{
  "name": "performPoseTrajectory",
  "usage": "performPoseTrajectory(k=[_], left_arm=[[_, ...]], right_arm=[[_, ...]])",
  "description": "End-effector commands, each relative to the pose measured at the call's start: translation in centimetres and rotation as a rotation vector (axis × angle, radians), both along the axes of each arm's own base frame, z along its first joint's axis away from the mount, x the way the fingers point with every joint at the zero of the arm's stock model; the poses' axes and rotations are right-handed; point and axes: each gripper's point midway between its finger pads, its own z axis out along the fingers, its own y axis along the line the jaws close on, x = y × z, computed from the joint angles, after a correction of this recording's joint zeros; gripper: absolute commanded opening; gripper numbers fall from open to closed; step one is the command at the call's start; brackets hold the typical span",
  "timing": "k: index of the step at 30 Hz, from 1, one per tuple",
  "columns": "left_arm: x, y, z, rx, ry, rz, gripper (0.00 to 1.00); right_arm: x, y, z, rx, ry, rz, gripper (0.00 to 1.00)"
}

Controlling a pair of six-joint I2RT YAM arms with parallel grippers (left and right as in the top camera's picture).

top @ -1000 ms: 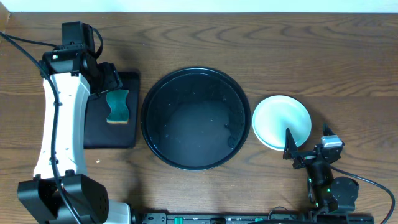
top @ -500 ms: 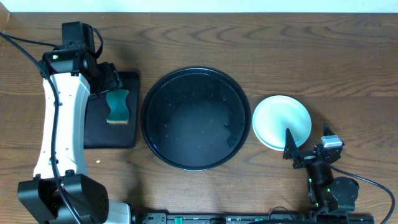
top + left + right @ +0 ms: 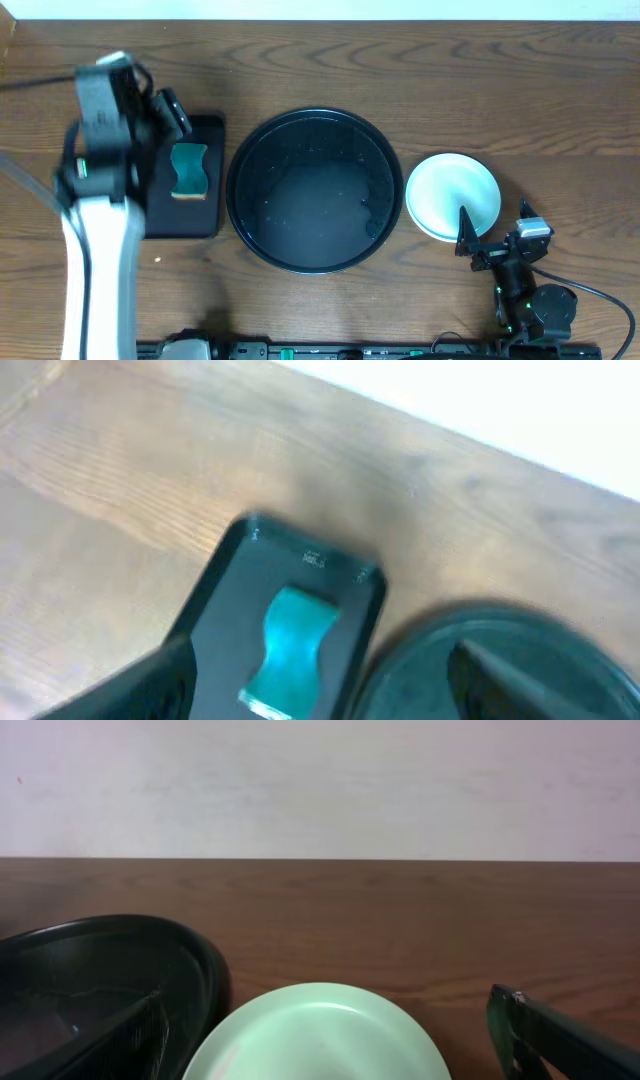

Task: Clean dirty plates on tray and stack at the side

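Plates [image 3: 453,196] out on the bare wood at the right, just beside the right rim of the tray [image 3: 300,200]; rim to rim, contact impossible to judge. Only one pale blue-green face visible from above, so number in the pile not to be told. Same pale disc low in the right wrist view [image 3: 320,1035], with the black tray rim [image 3: 205,970] to its left.

Tray round, black, raised at the edge, mid-table, with small shiny specks on its floor.

Right gripper [image 3: 495,235] at the near right edge of the plates, fingers spread wide and clamped on nothing; in its own view [image 3: 327,995] one dark finger at each lower corner, plate between them.

Further left, a rectangular tray [image 3: 205,215] just beside the round one, with a teal sponge [image 3: 187,170] lying flat on it. Left gripper [image 3: 320,650] up above that sponge [image 3: 290,650], fingers well apart and holding nothing. Left arm [image 3: 100,150] blurred in the overhead view, over the left side of the rectangular tray [image 3: 230,590].

Brown wooden table [image 3: 420,70] beneath all.
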Motion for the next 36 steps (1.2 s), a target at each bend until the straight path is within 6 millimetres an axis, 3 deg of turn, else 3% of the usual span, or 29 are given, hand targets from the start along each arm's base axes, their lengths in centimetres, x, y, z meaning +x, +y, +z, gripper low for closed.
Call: performPoseTrajectory(k=[1,5,9,11,16,24,28,36], left_arm=[[-2.9,-1.5,-0.6,0.008,-0.126,-0.037,0.80],[-6.3,-2.3,-1.7,0.032,-0.290,-0.072,0.81],[-9.5,-2.5,-5.0,0.038,-0.381,-0.078,0.81],[-10.2,-2.5,-6.0,0.050,-0.420,-0.083,0.80],[-10.9,-2.5,-8.2,0.096,-0.516,-0.099,0.80],[-11.2,-2.5,-12.6,0.103,-0.525,-0.101,0.80],[-11.3,-2.5,-13.6,0.120,-0.523,-0.108,0.81],[-11.6,-2.5,-13.8,0.128,-0.516,-0.115,0.80]], right_arm=[[-0.1,0.3,0.0,-0.006,-0.002,0.014,0.99],[-0.1,0.3,0.0,-0.006,-0.002,0.014,0.99],[-0.1,0.3,0.0,-0.006,-0.002,0.014,0.99],[-0.1,0.3,0.0,-0.006,-0.002,0.015,0.99],[-0.1,0.3,0.0,-0.006,-0.002,0.014,0.99],[-0.1,0.3,0.0,-0.006,-0.002,0.014,0.99],[-0.1,0.3,0.0,-0.006,-0.002,0.015,0.99],[-0.1,0.3,0.0,-0.006,-0.002,0.014,0.99]])
